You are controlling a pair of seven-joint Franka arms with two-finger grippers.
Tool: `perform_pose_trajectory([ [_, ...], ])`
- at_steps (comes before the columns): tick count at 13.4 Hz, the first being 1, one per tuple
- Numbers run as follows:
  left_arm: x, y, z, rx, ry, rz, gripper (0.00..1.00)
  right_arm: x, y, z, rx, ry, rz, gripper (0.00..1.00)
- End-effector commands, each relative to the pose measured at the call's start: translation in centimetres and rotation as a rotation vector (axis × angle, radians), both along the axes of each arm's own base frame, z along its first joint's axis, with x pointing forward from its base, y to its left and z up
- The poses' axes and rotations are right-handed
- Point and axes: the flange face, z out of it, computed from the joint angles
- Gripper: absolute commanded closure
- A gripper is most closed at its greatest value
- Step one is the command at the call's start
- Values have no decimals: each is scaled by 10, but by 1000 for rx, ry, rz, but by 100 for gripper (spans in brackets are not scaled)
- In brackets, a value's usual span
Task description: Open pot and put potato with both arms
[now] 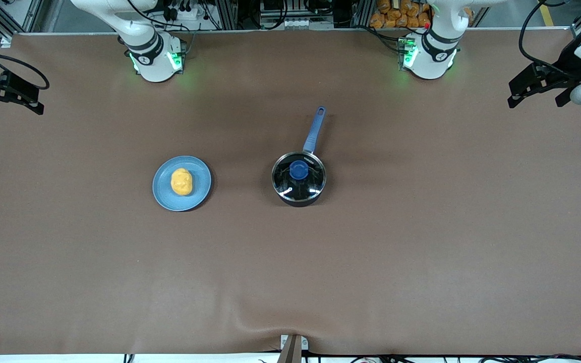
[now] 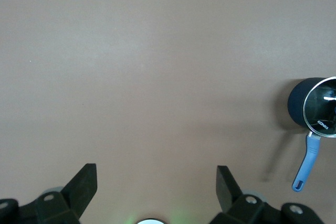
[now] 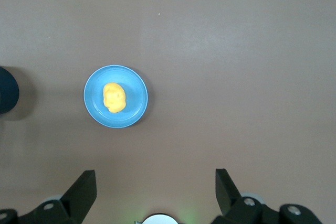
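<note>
1. While both arms wait, raised at the two ends of the tabletop (image 1: 421,242), nothing is held by either one.
2. The left gripper (image 2: 156,184) is seen spread wide over bare brown surface at the left arm's end, its fingers (image 2: 84,182) well apart and empty.
3. The right gripper (image 3: 155,186) is likewise held wide open (nothing sits between its fingers (image 3: 83,186)) over the right arm's end.
4. The pot (image 1: 299,177) is placed near the middle of the tabletop, and its blue handle (image 1: 314,130) is pointed toward the robots' bases.
5. The pot is closed by the glass lid (image 1: 298,174), whose blue knob (image 1: 298,170) is centred on it.
6. The potato (image 1: 181,182) is laid on the blue plate (image 1: 162,194), which is set beside the pot toward the right arm's end, well apart from it.
</note>
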Motion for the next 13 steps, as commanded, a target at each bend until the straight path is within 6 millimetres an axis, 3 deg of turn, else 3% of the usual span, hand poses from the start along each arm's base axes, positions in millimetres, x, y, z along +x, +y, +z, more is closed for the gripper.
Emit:
perform_pose_trajectory([
  [1,4,2,8,-6,-13,8,0,-8,-3,4,19,-4,9,0],
  [13,13,1,-4,0,8,-7,0,-7,-9,2,40,2,-5,0],
])
